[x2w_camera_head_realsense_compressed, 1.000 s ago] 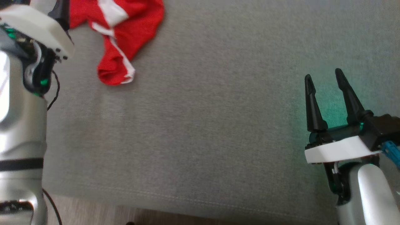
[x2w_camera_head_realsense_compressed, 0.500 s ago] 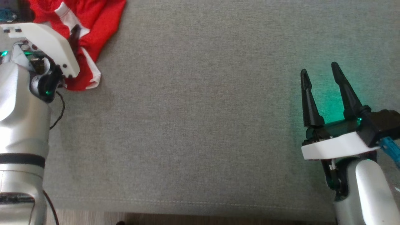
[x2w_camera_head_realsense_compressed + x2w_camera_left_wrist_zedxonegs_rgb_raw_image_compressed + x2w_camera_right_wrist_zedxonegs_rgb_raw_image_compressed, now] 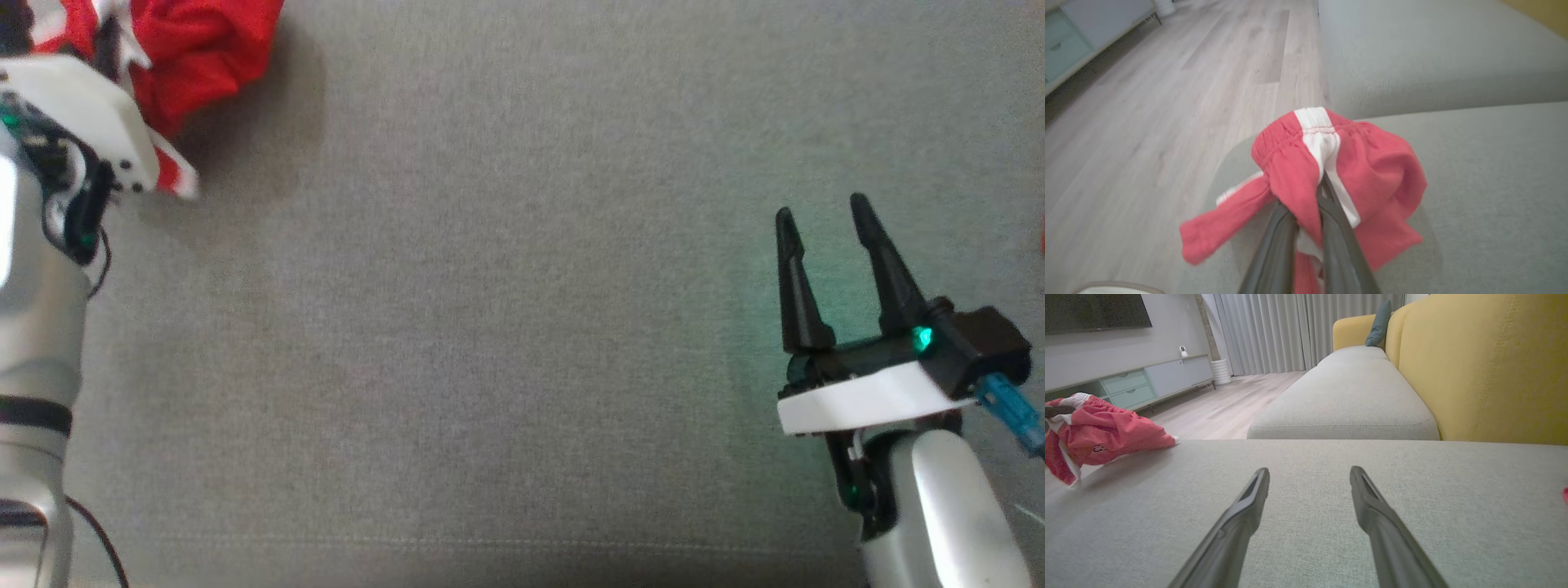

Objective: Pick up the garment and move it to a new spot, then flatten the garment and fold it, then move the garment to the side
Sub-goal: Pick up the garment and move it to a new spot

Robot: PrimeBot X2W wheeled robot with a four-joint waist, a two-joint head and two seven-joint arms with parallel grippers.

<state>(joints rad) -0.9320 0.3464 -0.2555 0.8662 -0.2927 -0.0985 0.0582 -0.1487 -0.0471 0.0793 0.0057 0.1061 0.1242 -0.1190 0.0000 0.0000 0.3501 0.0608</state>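
Left wrist view — left gripper (image 3: 1309, 207) pinches garment (image 3: 1380, 163), waistband (image 3: 1290, 132) pointing away.

The left arm (image 3: 37, 327) runs up the left edge of the head view, and the left gripper (image 3: 1310, 212) is pinched tight on the red shorts (image 3: 1380, 163). At lower right, the right gripper (image 3: 821, 209) points up the frame, its fingers spread well apart.
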